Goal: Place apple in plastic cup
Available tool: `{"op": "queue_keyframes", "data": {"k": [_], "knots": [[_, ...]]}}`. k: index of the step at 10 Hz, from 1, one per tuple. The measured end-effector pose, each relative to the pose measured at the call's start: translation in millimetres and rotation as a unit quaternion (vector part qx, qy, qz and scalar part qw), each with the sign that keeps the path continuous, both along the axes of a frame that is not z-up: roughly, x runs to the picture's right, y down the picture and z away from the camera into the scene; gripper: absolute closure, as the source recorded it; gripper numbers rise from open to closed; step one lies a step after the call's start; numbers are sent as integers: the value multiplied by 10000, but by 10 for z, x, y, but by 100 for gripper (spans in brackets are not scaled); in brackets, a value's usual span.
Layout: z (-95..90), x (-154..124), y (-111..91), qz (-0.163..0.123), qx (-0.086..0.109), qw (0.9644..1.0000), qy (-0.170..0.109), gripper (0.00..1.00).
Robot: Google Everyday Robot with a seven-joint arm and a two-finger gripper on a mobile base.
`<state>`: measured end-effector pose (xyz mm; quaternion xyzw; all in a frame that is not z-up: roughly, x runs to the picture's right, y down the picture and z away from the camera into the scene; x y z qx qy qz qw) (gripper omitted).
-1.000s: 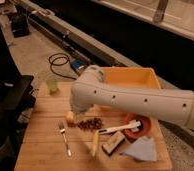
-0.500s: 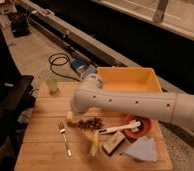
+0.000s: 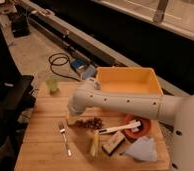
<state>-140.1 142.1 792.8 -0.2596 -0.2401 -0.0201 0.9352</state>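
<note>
The plastic cup (image 3: 52,85) is a small translucent light-green tumbler standing upright at the wooden table's far left corner. My white arm (image 3: 120,102) reaches from the right across the table and bends down at its left end. The gripper (image 3: 70,116) is at that end, low over the table, mostly hidden by the arm. A small pale yellowish shape shows there; I cannot tell whether it is the apple. The gripper is well in front and to the right of the cup.
A yellow bin (image 3: 130,80) stands at the back right. A reddish-brown bowl (image 3: 142,131) with a white utensil, a dark cluster (image 3: 90,123), a fork (image 3: 65,139), a yellow stick (image 3: 93,144), a brown block (image 3: 113,145) and a blue cloth (image 3: 141,150) lie on the table (image 3: 40,150). Black equipment (image 3: 10,100) stands left.
The arm's bent left end has come down closer to the table top. The cup and the other things have not moved.
</note>
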Motion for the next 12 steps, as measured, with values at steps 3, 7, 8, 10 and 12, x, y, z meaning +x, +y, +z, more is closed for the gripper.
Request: {"op": "queue_keyframes", "data": {"k": [3,7,8,10,12], "knots": [[280,-69,149,143,-245,9996,-86,38],[464,-96,239,200,-380,9990,-107,57],[466,-73,239,221,-378,9990,-86,65],[451,10,225,277,-346,9990,-20,87],[347,50,103,281,-196,9994,8,99]]}}
